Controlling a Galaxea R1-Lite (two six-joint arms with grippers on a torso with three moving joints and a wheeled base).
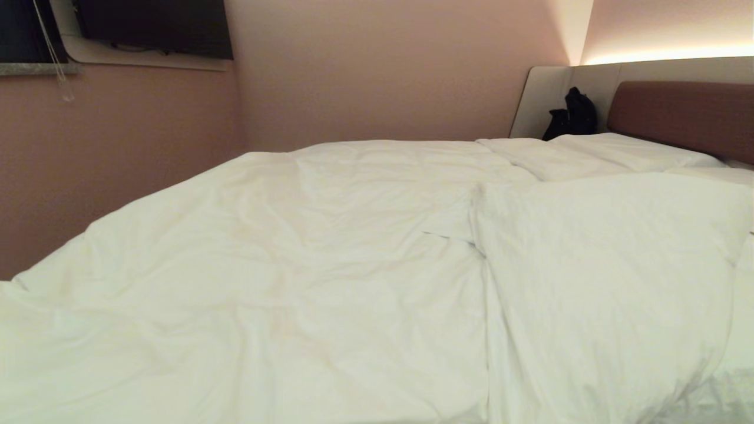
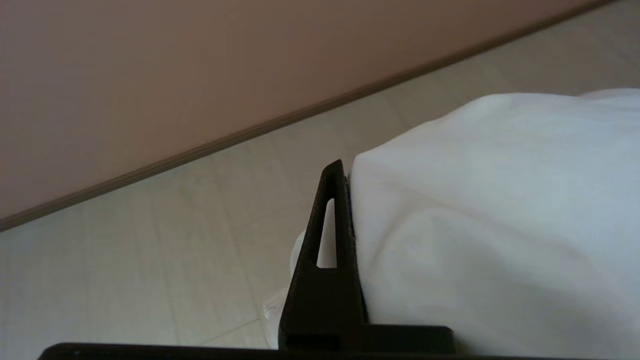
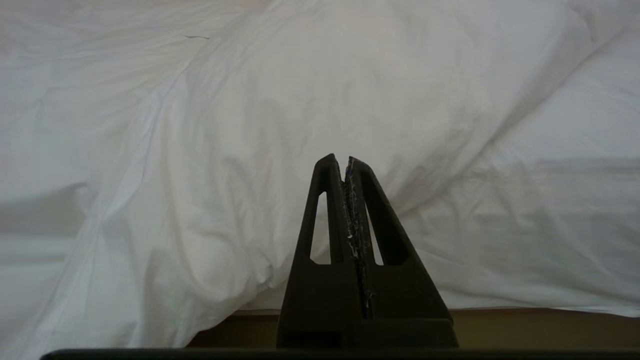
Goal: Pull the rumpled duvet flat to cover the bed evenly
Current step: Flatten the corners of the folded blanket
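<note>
The puffy white duvet (image 1: 306, 247) lies creased over the bed (image 1: 677, 115), with a thick fold running down its right part. Neither arm shows in the head view. In the left wrist view my left gripper (image 2: 350, 172) is shut on a bunched piece of the duvet (image 2: 490, 210), held out over the pale floor (image 2: 150, 250). The cloth presses against the one dark finger that shows and hides the other. My right gripper (image 3: 345, 159) is shut and empty, low beside the bed, facing the duvet (image 3: 300, 100) that hangs over the bed's base (image 3: 525, 330).
Flat white pillows (image 1: 624, 150) lie at the far right by the brown headboard. A black object (image 1: 572, 115) sits in the corner behind them. A pink wall (image 1: 118, 153) runs close along the bed's left side, with a dark screen (image 1: 153, 26) above.
</note>
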